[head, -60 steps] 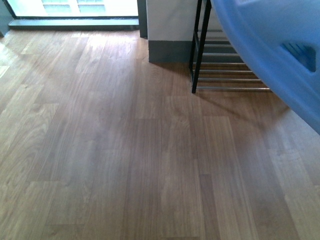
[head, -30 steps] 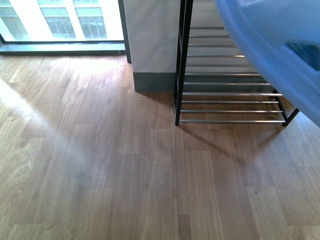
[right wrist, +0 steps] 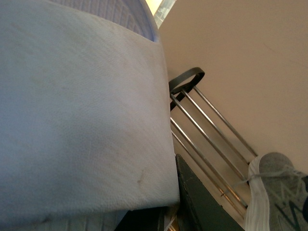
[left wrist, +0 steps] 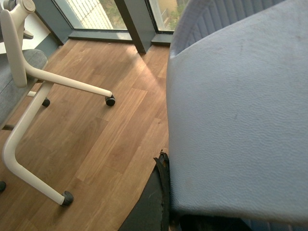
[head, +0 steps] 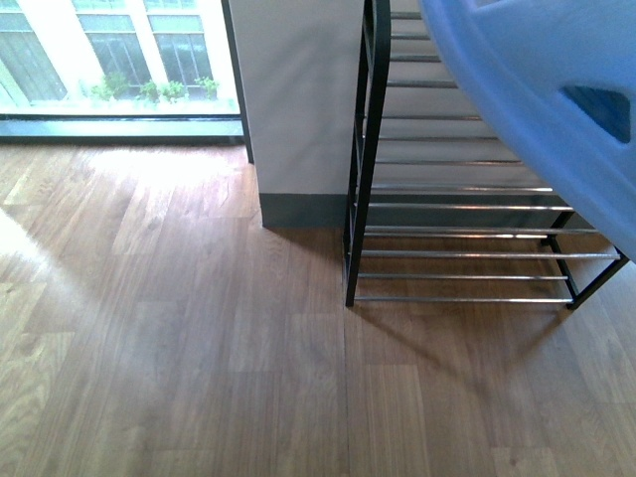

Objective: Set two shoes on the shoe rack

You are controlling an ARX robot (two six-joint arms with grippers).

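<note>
A pale blue slide (head: 537, 89) looms blurred at the top right of the front view, in front of the shoe rack (head: 457, 231) with its black frame and chrome bars. No gripper shows in that view. In the left wrist view my left gripper (left wrist: 180, 214) is shut on a pale blue slide (left wrist: 236, 120); one dark finger (left wrist: 160, 195) lies against its edge. My right gripper (right wrist: 166, 211) is shut on the other pale blue slide (right wrist: 82, 110), beside the shoe rack's bars (right wrist: 207, 137). A grey sneaker (right wrist: 279, 192) rests on those bars.
A white wall pillar (head: 293, 99) with a dark skirting stands just left of the rack. Beyond it is a floor-level window (head: 109, 50). A white chair base (left wrist: 53, 84) with castors stands on the wooden floor (head: 179, 328) near my left arm.
The front view has shifted towards the rack: more of its tiers show and it sits lower and more central. The blue slide keeps its place at the top right.
</note>
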